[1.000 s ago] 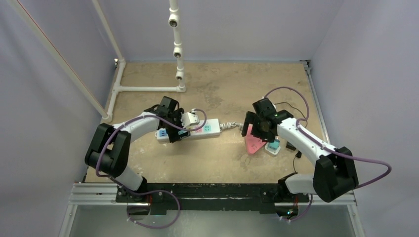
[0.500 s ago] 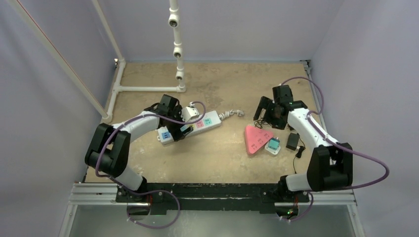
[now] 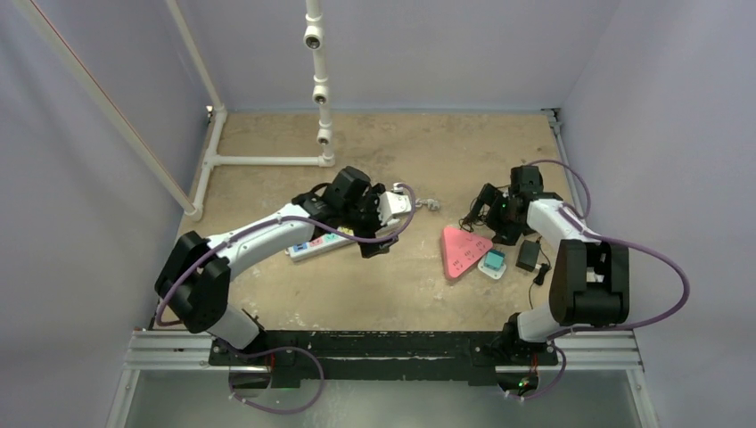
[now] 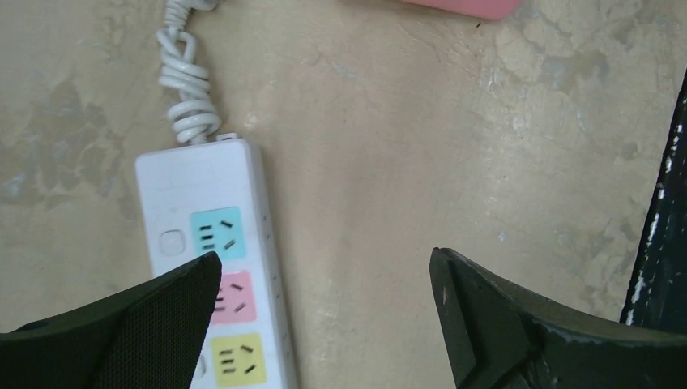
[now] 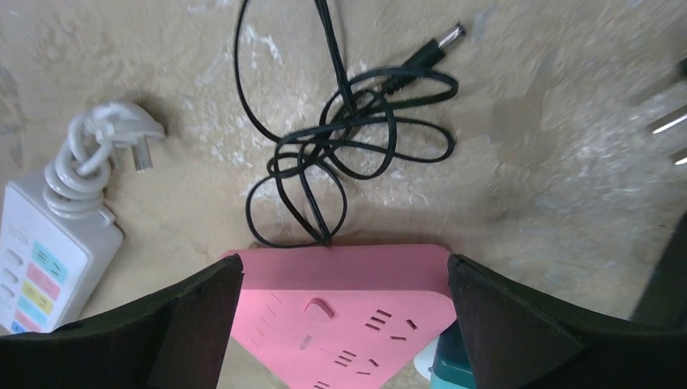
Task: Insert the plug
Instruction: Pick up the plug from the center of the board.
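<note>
Tan, mottled and worn, the table (image 3: pixel 401 294) sits boxed in by pale lilac walls (image 3: pixel 624 71), with a white pipe frame (image 3: pixel 267 161) at its far left. The left jaws stand wide open and empty just above the white power strip (image 4: pixel 206 243), near its corded end. The right jaws gape equally wide, holding nothing, over a coiled black cable (image 5: pixel 348 130) and the pink triangular socket block (image 5: pixel 340 300). The black adapter plug (image 3: pixel 528 256) lies on the table beside a small teal block (image 3: pixel 492 261), near the right edge.
</note>
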Available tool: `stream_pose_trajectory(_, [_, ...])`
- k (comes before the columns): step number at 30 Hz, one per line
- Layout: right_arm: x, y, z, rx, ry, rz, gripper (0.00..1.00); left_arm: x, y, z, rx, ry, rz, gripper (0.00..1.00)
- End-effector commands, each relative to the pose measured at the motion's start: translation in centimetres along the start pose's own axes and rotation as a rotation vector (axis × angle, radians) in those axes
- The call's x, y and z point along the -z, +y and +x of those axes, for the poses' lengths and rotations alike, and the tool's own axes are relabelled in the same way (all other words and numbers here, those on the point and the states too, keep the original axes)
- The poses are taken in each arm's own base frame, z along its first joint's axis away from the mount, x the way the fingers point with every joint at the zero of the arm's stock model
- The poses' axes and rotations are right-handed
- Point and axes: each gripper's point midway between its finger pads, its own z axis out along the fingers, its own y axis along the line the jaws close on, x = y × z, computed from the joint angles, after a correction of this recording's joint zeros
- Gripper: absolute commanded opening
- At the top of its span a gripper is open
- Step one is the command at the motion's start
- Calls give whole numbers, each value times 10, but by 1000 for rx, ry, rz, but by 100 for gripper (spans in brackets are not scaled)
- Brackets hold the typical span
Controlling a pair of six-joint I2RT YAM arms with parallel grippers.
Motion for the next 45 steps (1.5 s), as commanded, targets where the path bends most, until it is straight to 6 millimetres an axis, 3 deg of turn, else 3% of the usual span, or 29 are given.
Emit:
stream_pose_trajectory(1, [-10,9,16,-19,45,-82,99,-24,-8,-17,84,-65,10,99])
stream_pose_trajectory(7, [-2,18,39,-67,100,-164,99,-52,-23,-40,63,-130,-4,99])
stream_pose_trajectory(12, [17,33,60,-47,113,-231,99,-67,-37,-27,65,-93,39,99])
stream_pose_trajectory(17, [19,41,86,-35,168,-285,99,-67,-59,-21,31,-89,99,99])
stream_pose_trajectory(21, [17,43,104,0,205,-283,99,-66,-66,-8,-7,-63,113,99])
stream_pose_trajectory(24, [12,35,102,47,196,-243,99,-66,-71,-9,9,-58,127,99])
stream_pose_trajectory(30, [25,39,62,138,68,-167,99,-75,-76,-28,68,-88,107,99])
stream_pose_trajectory(35, [31,42,44,136,-1,-147,99,-75,-72,-26,120,-97,68,99])
stream_pose_trajectory(41, [2,46,52,146,54,-190,99,-87,-81,-32,113,-130,47,99])
stream_pose_trajectory(45, [3,53,69,136,85,-262,99,-92,-80,-28,97,-107,34,99])
